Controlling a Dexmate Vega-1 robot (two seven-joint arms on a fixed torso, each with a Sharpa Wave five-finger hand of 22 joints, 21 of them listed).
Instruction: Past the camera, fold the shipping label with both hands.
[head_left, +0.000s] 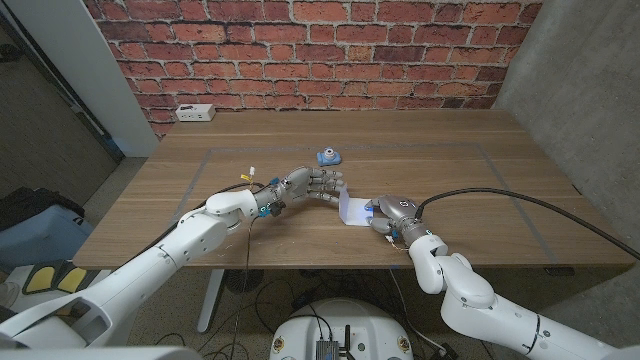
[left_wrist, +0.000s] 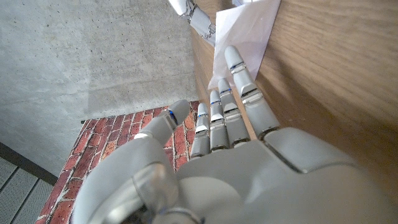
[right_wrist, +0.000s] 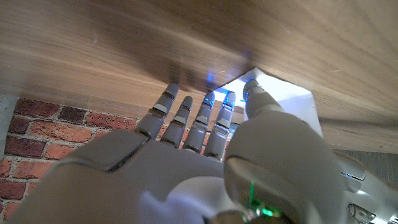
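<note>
Reaching in from the near corners of the head view, both arms meet over the middle of the wooden counter (head_left: 470, 160).

Right hand (head_left: 392, 215): nearest of the two, on the right edge of the shipping label (head_left: 354, 210). In the right wrist view its fingers (right_wrist: 186, 121) run out straight and side by side toward the wood, and the thumb tip sits against the white paper (right_wrist: 292, 102). Whether it actually pinches the sheet I cannot tell.

Shipping label: small white sheet between the two hands, just nearer than the counter's centre. In the left wrist view its left part stands folded up off the wood at the left fingertips.

Left hand (head_left: 315, 186): a little farther out, at the label's left edge. Fingers (left_wrist: 242, 87) extended and pressed close together, thumb held apart from them; the tips reach the label's edge, holding nothing. The hand looks to stand on its edge.

Beyond the hands: small blue-and-grey camera (head_left: 328, 156) sits on the counter, apart from the label, on its far side.

Far back: white power strip (head_left: 194, 113) at the counter's rear left edge, against the red brick wall (head_left: 320, 50).
</note>
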